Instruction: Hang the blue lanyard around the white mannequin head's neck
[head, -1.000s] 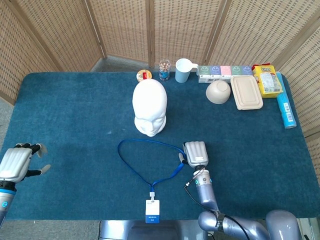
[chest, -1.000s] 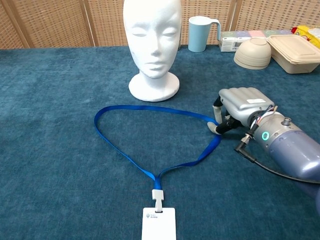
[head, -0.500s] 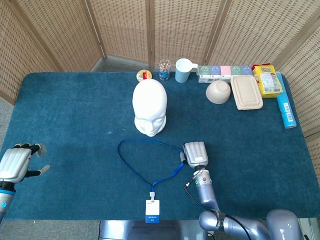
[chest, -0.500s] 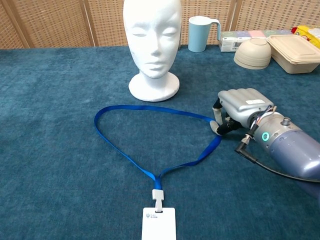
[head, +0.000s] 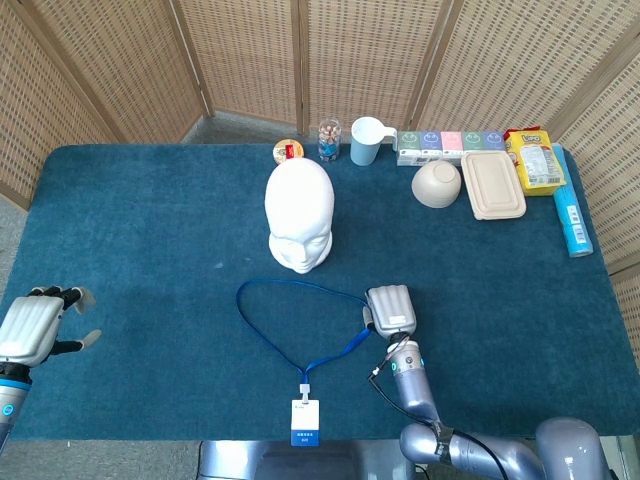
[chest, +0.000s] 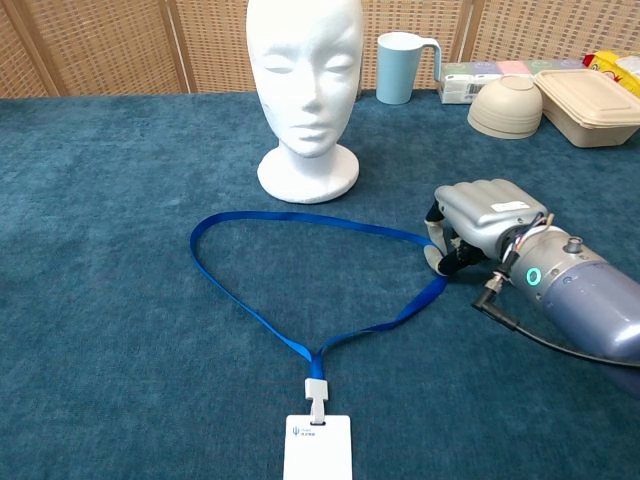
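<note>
The white mannequin head (head: 299, 215) (chest: 305, 70) stands upright on the blue cloth, mid-table. In front of it the blue lanyard (head: 290, 285) (chest: 290, 217) lies flat as an open loop, its white badge (head: 304, 421) (chest: 317, 447) near the front edge. My right hand (head: 390, 308) (chest: 482, 212) rests knuckles-up at the loop's right bend, its fingers curled down and pinching the strap there. My left hand (head: 30, 325) hovers at the far left edge, fingers apart and holding nothing; the chest view does not show it.
Along the back stand a small tin (head: 288, 151), a jar (head: 329, 139), a light blue cup (head: 366, 140), a row of boxes (head: 450, 143), a beige bowl (head: 437, 184), a lidded lunch box (head: 493, 185), a yellow packet (head: 535, 160) and a blue tube (head: 572, 215). Wicker screens close off the back.
My right hand has slid slightly toward the front edge, dragging the lanyard's right bend a little with it. The left hand and the mannequin head have stayed put.
</note>
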